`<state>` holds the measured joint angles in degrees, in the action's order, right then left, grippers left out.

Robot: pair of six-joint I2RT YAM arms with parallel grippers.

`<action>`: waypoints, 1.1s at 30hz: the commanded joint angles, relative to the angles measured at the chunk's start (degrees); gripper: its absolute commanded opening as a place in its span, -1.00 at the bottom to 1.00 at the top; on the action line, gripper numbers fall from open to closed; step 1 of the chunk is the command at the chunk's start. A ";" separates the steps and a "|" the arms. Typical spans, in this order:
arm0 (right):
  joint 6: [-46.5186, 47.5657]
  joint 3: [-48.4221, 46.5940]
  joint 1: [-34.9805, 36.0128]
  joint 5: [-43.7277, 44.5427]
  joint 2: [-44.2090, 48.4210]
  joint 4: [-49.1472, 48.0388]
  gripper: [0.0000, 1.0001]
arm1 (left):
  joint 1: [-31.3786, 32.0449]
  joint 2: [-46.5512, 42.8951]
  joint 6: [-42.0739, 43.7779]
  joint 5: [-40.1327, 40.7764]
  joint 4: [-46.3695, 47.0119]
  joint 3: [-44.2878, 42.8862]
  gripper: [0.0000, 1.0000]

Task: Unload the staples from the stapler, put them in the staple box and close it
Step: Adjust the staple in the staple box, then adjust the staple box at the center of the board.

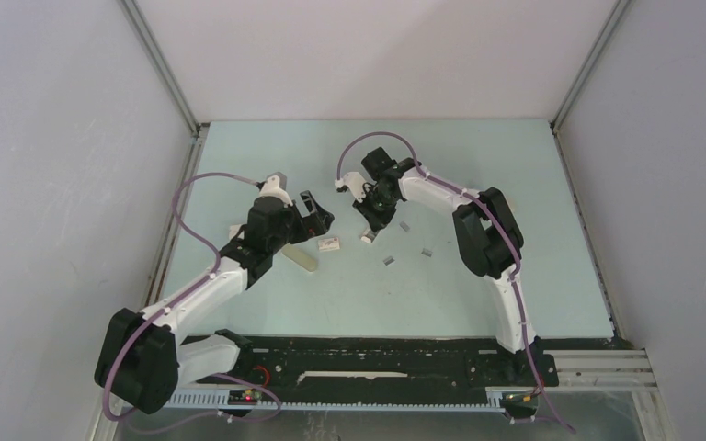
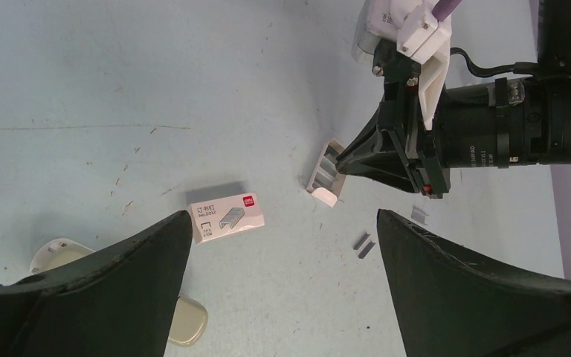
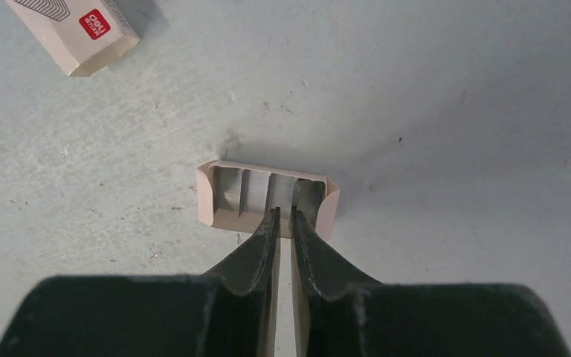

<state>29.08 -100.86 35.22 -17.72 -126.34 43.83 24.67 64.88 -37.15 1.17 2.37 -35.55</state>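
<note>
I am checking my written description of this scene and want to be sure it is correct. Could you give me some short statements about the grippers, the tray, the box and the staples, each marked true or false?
1. The left gripper is wide open and holds nothing. True.
2. The right gripper has its fingertips at the small open tray, where silvery staples lie. True.
3. The printed white box lies inside the tray. False: it lies on the table, apart from the tray.
4. All staples are in the tray. False: a few loose strips lie on the table nearby.
5. The left gripper clamps the cream stapler. False: the stapler lies free on the table.
</note>
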 commanded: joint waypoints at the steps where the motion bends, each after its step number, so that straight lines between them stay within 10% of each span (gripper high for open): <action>1: -0.05 -1.80 -0.24 1.33 -0.52 -0.60 -0.68 | -0.23 0.24 -0.56 -0.64 1.94 0.13 1.00; 15: -0.36 -0.65 -0.14 3.50 3.07 -2.42 -0.70 | -0.22 1.02 -0.47 -0.73 2.11 -0.57 1.00; 33: 4.52 10.27 -7.99 -22.04 18.67 2.86 -0.21 | -0.29 -6.33 4.69 3.93 0.30 -1.06 1.00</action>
<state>30.81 -95.09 28.58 -34.15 -111.81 46.28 24.67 62.43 -35.24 2.37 1.83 -35.55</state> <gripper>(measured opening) 0.375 0.996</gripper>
